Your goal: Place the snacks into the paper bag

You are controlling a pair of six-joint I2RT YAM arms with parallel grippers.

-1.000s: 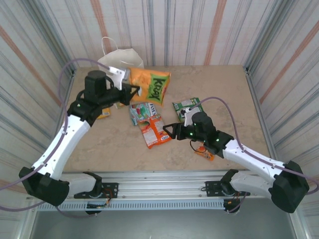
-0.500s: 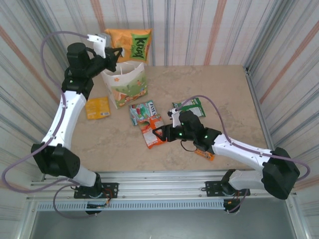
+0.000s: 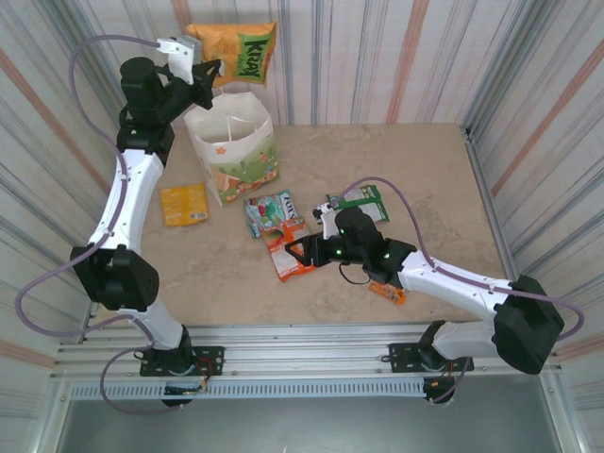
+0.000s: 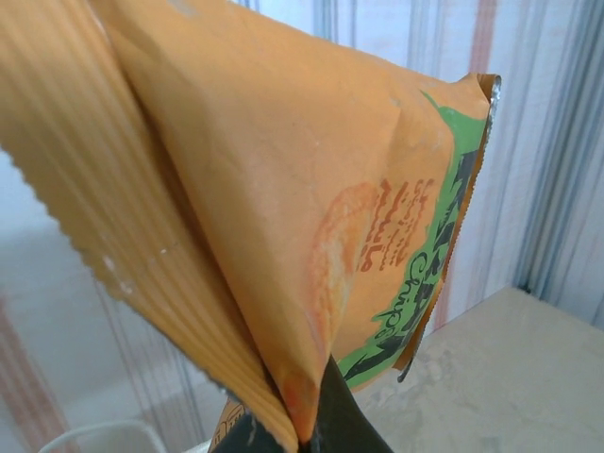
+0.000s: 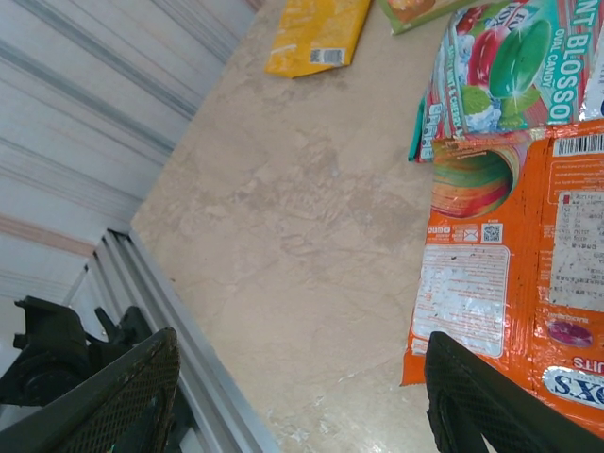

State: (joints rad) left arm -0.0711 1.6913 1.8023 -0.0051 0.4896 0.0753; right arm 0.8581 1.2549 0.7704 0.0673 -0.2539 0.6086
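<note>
My left gripper (image 3: 209,74) is shut on the bottom edge of the large orange packet with green lettering (image 3: 238,52), holding it high above the open mouth of the white paper bag (image 3: 236,142). In the left wrist view the packet (image 4: 283,189) hangs pinched in my gripper (image 4: 316,434). A yellow-orange packet (image 3: 184,203) lies left of the bag. One green-and-white packet (image 3: 269,209) and a red-orange packet (image 3: 291,247) lie mid-table, with a second green-and-white one (image 3: 359,200) to their right. My right gripper (image 3: 300,250) is open low over the red-orange packet (image 5: 510,283), one finger (image 5: 481,396) at its corner.
A tiny orange packet (image 3: 389,291) lies under my right forearm. The metal rail (image 5: 170,321) runs along the table's near edge. Corrugated walls close in the table at the back and both sides. Bare tabletop (image 5: 302,217) lies between my right fingers.
My left arm has lifted the large orange packet from well above the table to high above the bag, which now stands in full view. My right gripper has edged left over the red-orange packet.
</note>
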